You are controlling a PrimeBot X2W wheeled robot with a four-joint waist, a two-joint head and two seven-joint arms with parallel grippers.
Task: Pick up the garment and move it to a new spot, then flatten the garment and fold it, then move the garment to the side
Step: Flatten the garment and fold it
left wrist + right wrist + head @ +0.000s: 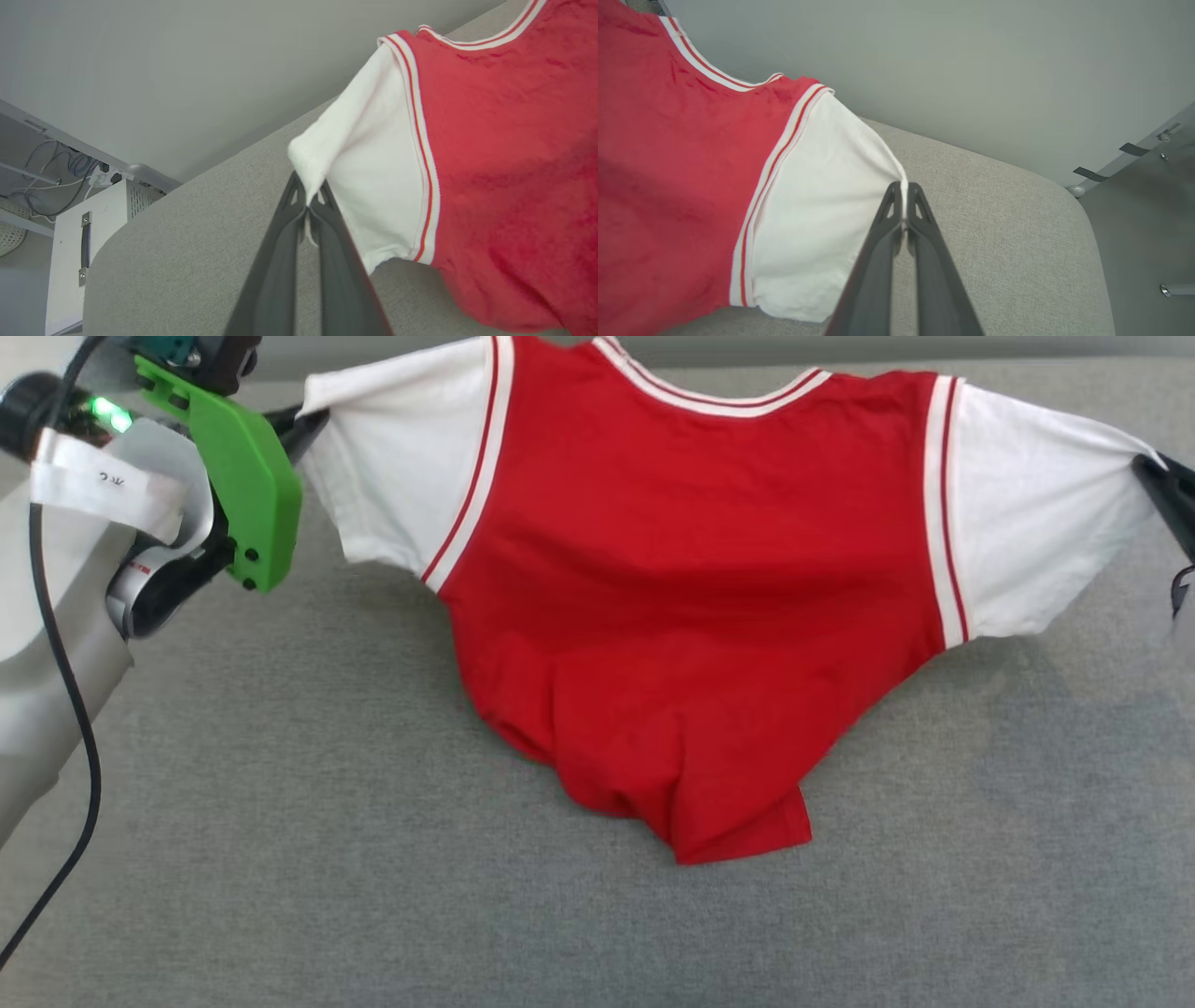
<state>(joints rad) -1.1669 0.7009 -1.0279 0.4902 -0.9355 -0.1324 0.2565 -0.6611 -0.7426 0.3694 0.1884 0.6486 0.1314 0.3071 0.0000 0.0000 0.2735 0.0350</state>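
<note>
Red cloth with white sleeves makes up the shirt (691, 597), which is stretched wide above the far half of the table (280, 859), about midway between its left and right edges.

**Left gripper (307, 207).** The two dark fingers are pressed together on the outer edge of the shirt's left sleeve (401, 476). A small fold of white cloth sits between the fingertips. In the head view, a green bracket (243, 476) and a black cable (84, 737) on this arm show at the upper left.

**Right gripper (903, 210).** The fingers are pressed together on the outer edge of the right sleeve (1036, 523). A thin line of white cloth runs between the tips.

**Shirt position.**
- Both sleeves are held up off the table and pulled outward.
- The striped collar (709, 397) lies toward the far edge of the table.
- The red body sags between the two grip points and narrows into loose folds.
- The hem (738, 835) hangs lowest, near the middle of the table. It appears to rest on the grey cover, though contact cannot be confirmed.

**Surroundings.** A plain grey wall (187, 70) stands behind the far edge. A white cabinet (93, 233) stands beyond the table's far left corner.
</note>
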